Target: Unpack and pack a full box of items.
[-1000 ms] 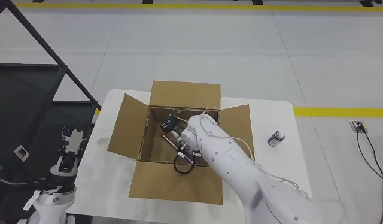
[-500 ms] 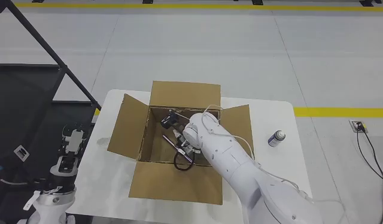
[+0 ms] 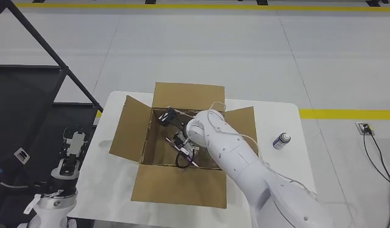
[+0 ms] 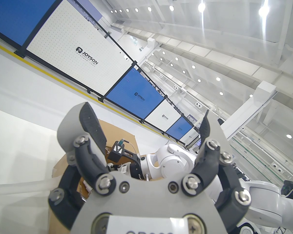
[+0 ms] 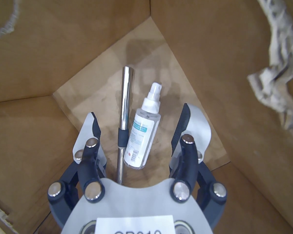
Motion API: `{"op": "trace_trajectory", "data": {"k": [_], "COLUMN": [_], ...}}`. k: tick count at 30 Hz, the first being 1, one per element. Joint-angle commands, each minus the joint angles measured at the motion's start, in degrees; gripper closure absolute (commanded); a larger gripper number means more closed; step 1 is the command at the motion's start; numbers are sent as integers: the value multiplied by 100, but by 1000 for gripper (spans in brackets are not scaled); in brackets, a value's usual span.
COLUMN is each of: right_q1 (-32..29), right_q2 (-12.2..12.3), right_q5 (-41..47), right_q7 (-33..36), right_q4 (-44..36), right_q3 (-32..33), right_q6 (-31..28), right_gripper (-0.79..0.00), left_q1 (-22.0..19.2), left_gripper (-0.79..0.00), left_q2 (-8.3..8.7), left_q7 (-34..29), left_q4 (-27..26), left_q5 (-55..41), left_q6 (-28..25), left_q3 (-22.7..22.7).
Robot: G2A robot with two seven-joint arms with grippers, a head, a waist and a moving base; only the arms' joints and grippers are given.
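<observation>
Shift: you swung the right gripper toward the box's back wall.
Right jaws: stood wide, empty, above the spray bottle and rod.
Left gripper: stood spread, empty.
Meaning: the spray bottle had just been let go.

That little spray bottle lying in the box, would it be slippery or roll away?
The spray bottle looks like smooth clear plastic, so probably light and slightly slippery. Lying sideways on the box floor, its rounded body may roll if nudged, though the metal rod beside it might block that.

Pale floor w/ yellow line, blue/white panels, prob. recessed ceiling lights.
</observation>
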Motion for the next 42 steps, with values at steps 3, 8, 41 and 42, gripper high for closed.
{"op": "trace_trajectory", "data": {"k": [3,8,41,42], "right_q1": [-11,-73,-5278,-5314], "right_q2": [105,287,2869,2873], "right_q5": [-101,-234,-2192,-2163], "right_q7": [-215,-386,181,160], "right_q4": [-202,-573,-8839,-8840], "right_q3": [54,159,5625,5704], "right_q6": [-112,-157,2617,2719], "right_gripper": [-637,-653,-785,-785], "left_q1": [0,0,0,0], "left_gripper": [-785,-785,-785,-785], "left_q2": [0,0,0,0], "left_q7": [0,0,0,0], "left_q4": [0,0,0,0], "left_q5": [0,0,0,0], "left_q6": [0,0,0,0], "left_q3": [0,0,0,0]}}
